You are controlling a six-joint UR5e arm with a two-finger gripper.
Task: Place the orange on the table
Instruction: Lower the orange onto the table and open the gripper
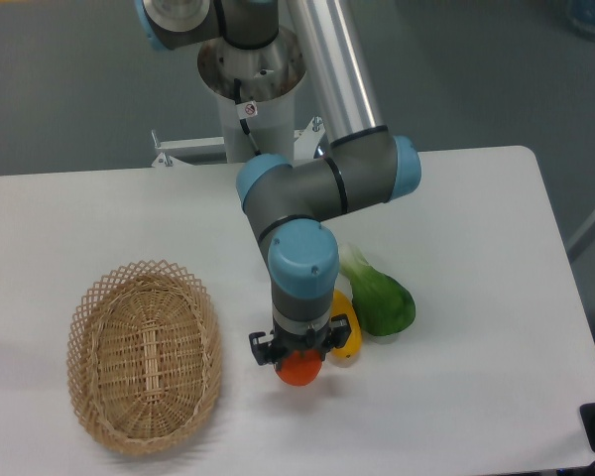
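We see the UR5e arm bent down over the white table (476, 198), its gripper (299, 359) pointing straight down just right of the oval wicker basket (144, 355). The jaws pinch the orange (299, 370) from either side; only the fruit's lower half shows beneath the wrist. The orange sits right of the basket, well outside its rim, and at or very near the tabletop; we cannot tell from this view whether it touches the surface. Further right of the basket, just beyond the orange, lies a yellow fruit (346, 332), partly hidden by the wrist, and beyond that a green leafy vegetable (382, 297) with a pale stalk.

We judge the step in hand to be the release. To do it well, we would bring the orange fully down to the bare table before parting the jaws, since a round fruit dropped from any height will roll. We would open slowly and lift straight up, keeping clear of the yellow fruit so close by.
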